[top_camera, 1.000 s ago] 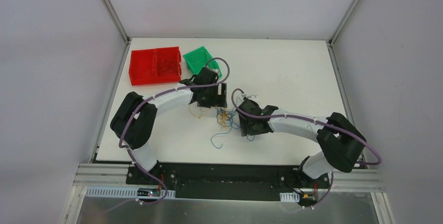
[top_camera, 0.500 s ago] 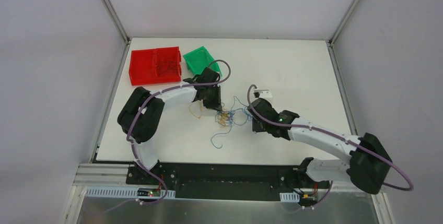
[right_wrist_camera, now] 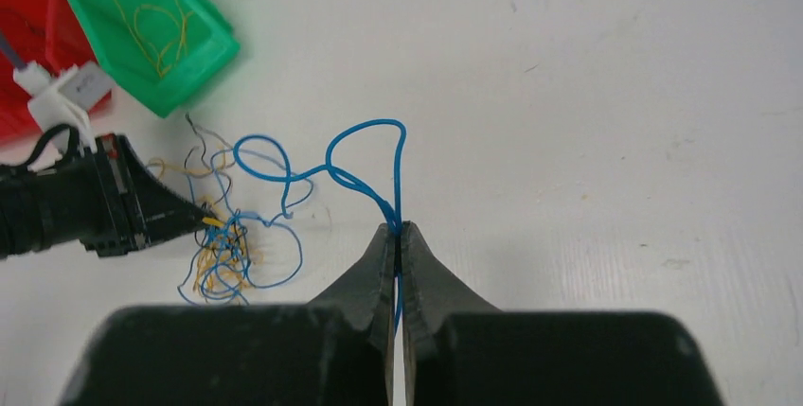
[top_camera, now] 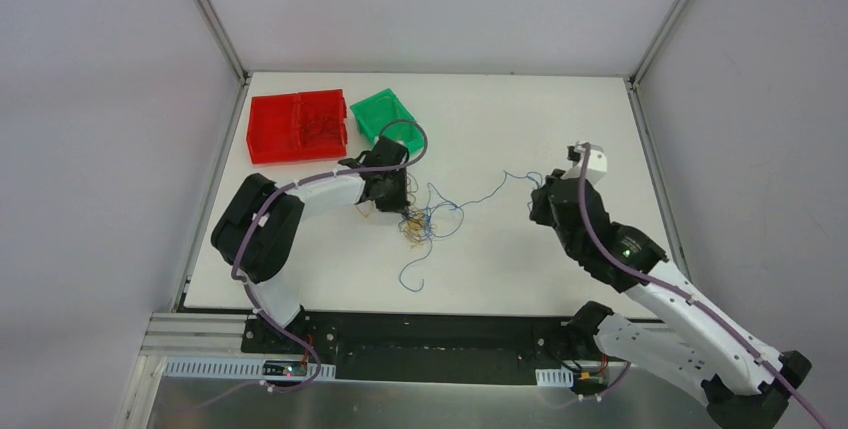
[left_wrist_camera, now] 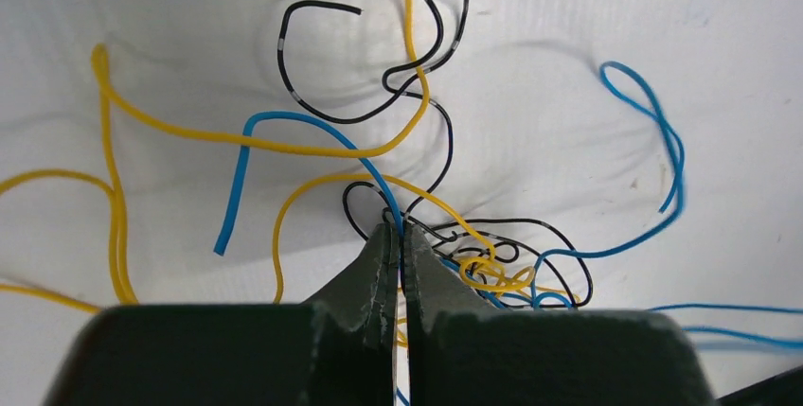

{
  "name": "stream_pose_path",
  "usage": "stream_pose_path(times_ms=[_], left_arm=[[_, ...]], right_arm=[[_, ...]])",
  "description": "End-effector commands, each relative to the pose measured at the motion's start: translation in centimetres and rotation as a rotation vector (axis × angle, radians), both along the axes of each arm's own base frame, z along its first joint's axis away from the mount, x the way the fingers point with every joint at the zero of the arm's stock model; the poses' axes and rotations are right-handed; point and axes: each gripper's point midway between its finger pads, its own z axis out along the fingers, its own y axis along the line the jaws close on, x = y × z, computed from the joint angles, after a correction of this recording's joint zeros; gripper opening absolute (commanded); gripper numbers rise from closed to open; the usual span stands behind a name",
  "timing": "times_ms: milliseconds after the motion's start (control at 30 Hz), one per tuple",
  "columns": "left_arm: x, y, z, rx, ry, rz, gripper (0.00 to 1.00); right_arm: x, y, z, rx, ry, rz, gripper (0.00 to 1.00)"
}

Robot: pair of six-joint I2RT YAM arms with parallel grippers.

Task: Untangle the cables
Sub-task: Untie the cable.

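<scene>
The cables (top_camera: 420, 224) lie as a small blue, yellow and black clump mid-table, also seen in the left wrist view (left_wrist_camera: 492, 273) and the right wrist view (right_wrist_camera: 223, 255). My left gripper (top_camera: 400, 209) (left_wrist_camera: 398, 228) is shut at the clump's left edge, with a blue strand pinched between its tips. My right gripper (top_camera: 540, 191) (right_wrist_camera: 398, 228) is shut on a blue cable (top_camera: 480, 195) (right_wrist_camera: 395, 209). That cable runs in loose loops from the clump out to the right gripper, well to the right.
A red tray (top_camera: 298, 127) (right_wrist_camera: 28, 46) and a green tray (top_camera: 385, 114) (right_wrist_camera: 151, 27) holding yellow strands stand at the back left, just behind the left arm. A loose blue strand (top_camera: 412, 271) trails toward the near edge.
Both grippers have shut. The right arm has drawn back to the right and away with the blue cable, pulling it out of the clump; the left gripper moved slightly onto the clump.
</scene>
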Motion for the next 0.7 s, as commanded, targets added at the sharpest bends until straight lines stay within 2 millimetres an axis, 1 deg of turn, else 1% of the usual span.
stream_pose_path(times_ms=[0,100,300,367,433,467,500,567,600,667], left_arm=[[-0.3,2.1,0.6,0.039,-0.033,0.056,0.0],[-0.6,2.5,0.8,0.041,-0.038,0.062,0.0],[-0.7,2.7,1.7,0.033,-0.064,0.063,0.0],[-0.6,2.9,2.1,0.035,-0.076,0.063,0.0],[-0.6,3.2,2.4,0.036,-0.083,0.064,0.0],[-0.6,3.4,2.5,0.038,-0.082,0.066,0.0],[-0.5,4.1,2.5,0.053,-0.088,0.084,0.0],[-0.3,5.6,2.8,0.059,-0.09,0.129,0.0],[-0.5,6.5,2.6,0.059,-0.082,0.159,0.0],[-0.8,8.4,2.4,0.059,-0.076,0.218,0.0]], right_arm=[[0.5,-3.6,3.9,-0.028,-0.068,-0.106,0.0],[0.3,-3.4,3.2,-0.023,-0.034,-0.086,0.0],[-0.2,-0.6,-0.7,0.014,0.112,0.015,0.0],[-0.2,-0.4,-1.2,0.019,0.129,0.009,0.0],[0.0,-0.9,-1.0,0.013,0.121,-0.013,0.0],[0.3,-1.9,-0.6,-0.002,0.107,-0.064,0.0],[0.6,-3.1,-0.1,-0.019,0.098,-0.119,0.0],[1.1,-6.2,1.0,-0.076,0.088,-0.254,0.0],[1.3,-7.7,2.0,-0.094,0.068,-0.324,0.0],[1.6,-10.7,4.6,-0.109,0.0,-0.44,0.0]])
